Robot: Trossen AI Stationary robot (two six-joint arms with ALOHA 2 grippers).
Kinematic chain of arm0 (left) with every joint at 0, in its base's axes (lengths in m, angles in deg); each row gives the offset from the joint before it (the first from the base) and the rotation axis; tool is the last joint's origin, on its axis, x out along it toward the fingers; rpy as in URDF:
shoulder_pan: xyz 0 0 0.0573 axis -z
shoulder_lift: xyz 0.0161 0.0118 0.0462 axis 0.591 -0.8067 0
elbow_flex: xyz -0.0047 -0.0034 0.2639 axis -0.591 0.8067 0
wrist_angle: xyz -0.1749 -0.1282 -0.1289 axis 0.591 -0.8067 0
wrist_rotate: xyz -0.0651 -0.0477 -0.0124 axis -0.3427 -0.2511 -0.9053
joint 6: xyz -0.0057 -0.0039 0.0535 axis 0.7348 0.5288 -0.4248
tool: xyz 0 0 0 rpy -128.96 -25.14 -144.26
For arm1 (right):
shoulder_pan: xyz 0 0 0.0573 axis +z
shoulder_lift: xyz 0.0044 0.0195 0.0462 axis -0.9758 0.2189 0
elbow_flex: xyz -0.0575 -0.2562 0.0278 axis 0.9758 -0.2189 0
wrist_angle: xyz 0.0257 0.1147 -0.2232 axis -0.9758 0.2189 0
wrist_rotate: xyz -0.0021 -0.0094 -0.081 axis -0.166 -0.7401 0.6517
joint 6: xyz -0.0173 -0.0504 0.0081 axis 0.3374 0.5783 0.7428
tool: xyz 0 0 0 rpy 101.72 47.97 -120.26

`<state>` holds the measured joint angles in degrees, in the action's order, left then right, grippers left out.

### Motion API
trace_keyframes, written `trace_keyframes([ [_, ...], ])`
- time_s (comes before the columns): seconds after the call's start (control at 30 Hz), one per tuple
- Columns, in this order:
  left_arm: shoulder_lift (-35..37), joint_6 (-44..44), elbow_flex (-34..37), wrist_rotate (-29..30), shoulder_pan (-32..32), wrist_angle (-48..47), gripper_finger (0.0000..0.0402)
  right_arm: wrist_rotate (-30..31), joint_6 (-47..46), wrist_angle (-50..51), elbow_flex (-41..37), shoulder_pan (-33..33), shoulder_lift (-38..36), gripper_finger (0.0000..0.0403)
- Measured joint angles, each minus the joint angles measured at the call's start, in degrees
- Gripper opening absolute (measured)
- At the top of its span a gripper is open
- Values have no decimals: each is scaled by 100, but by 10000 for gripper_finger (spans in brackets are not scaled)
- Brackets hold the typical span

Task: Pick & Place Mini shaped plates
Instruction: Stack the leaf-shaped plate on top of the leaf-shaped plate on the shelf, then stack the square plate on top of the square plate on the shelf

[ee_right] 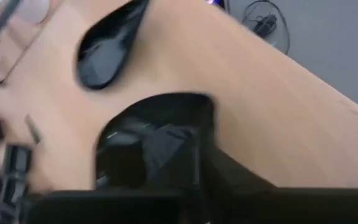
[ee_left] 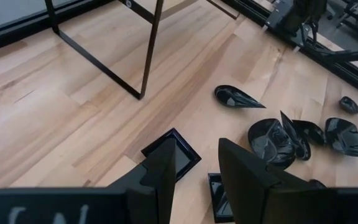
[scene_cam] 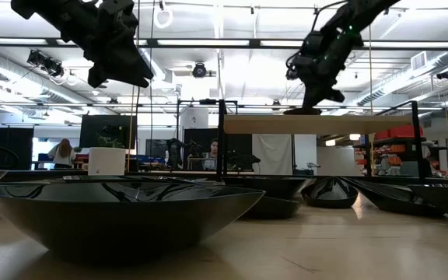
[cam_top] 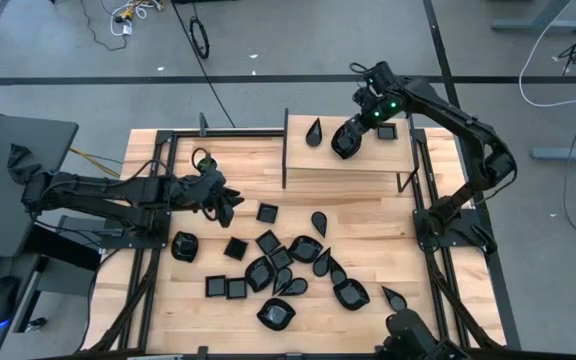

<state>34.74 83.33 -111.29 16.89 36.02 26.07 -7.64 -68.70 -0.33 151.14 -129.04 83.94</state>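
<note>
Presently, right gripper (cam_top: 346,141): positioned over the raised light-wood shelf (cam_top: 368,160), fingers closed on a rounded glossy black mini dish (ee_right: 151,146) that sits directly beneath them, at or touching the shelf top; release appears to be the step in hand. A teardrop-shaped glossy black mini plate (cam_top: 314,131) lies just beside this gripper on the shelf, its long axis pointing away from the fingers, and a small square black dish (cam_top: 385,131) lies on the gripper's other side, so the held dish goes down between the two. Left gripper (cam_top: 226,205): hovering above the wooden table (cam_top: 148,300), fingers narrowly parted and empty. A square black mini plate (ee_left: 173,151) lies immediately below and ahead of its fingertips; the main scatter of black mini plates (cam_top: 278,270) spreads farther ahead. The left arm is clearly the nearer for that pile; the right is committed to the shelf.
</note>
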Motion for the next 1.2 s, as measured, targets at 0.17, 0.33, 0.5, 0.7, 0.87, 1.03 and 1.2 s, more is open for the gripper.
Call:
trace_keyframes([
  [0.17, 0, 0, 0, 45, 0, -2, 126, 29, -169, -276, -118, 32, -16, 29],
  [0.33, 0, -2, 0, 51, 0, -3, 126, 199, -268, -369, -79, 78, -127, 24],
  [0.5, 0, -5, 0, 102, 0, -2, 126, 201, -469, -748, -376, 66, -116, 4],
  [0.7, 0, -7, 0, 128, 0, -4, 126, 570, -528, -907, -520, 181, -249, 9],
  [0.87, 0, -7, 0, 130, 0, -7, 126, 1228, -1230, -1784, -520, 713, -901, 4],
  [1.03, 0, -18, 0, 193, 1, -5, 126, 2061, -1494, -2478, -512, 1792, -1404, 5],
  [1.2, 0, -20, 0, 437, 2, -7, 126, 2592, -1567, -2467, -745, 3097, -1610, 3],
])
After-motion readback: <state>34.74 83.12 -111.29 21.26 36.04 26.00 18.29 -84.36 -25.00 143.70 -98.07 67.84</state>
